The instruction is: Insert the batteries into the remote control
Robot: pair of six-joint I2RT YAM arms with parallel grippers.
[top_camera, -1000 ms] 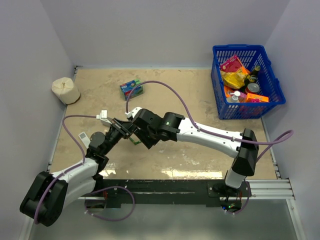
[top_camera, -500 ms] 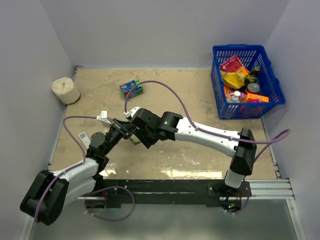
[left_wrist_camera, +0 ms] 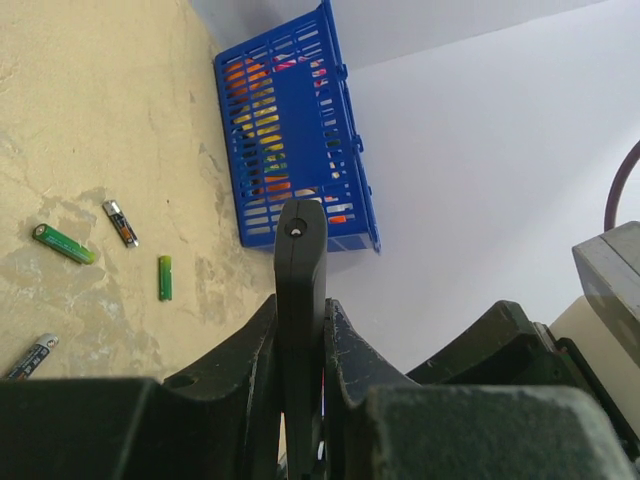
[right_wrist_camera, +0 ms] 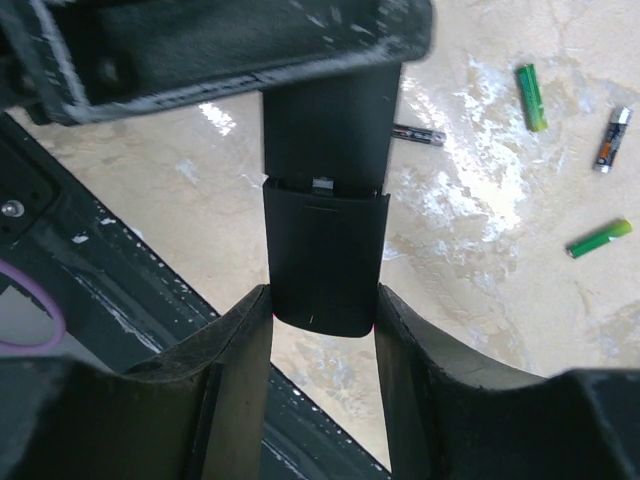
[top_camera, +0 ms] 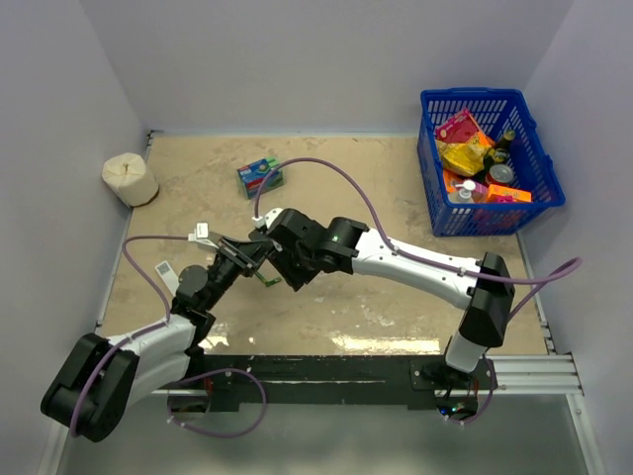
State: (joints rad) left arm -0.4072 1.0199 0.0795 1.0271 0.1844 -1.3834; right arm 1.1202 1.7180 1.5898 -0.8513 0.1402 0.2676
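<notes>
**A sandy, mottled table [top_camera: 396,188] between pale walls, with both grippers meeting on the black remote control [right_wrist_camera: 325,130] held up off the surface.**

The left gripper [left_wrist_camera: 300,345] is clamped tight on the remote's broad faces and holds it in the air over the table's left-centre. The right gripper [right_wrist_camera: 322,305] is at a middling width, and its fingers press both sides of the back cover [right_wrist_camera: 322,255] at the bar's end. The remote is a slim, stiff bar of matte plastic, probably light and smooth enough to twist in a grip. It is best held across its narrow sides, clear of the cover. The cover looks like a thin shell with a small latch, and rough handling could crack it. Four batteries [right_wrist_camera: 531,97] lie loose on the table. They are small, hard, metal-ended cylinders that would roll, so they are best pinched across the middle.
</notes>
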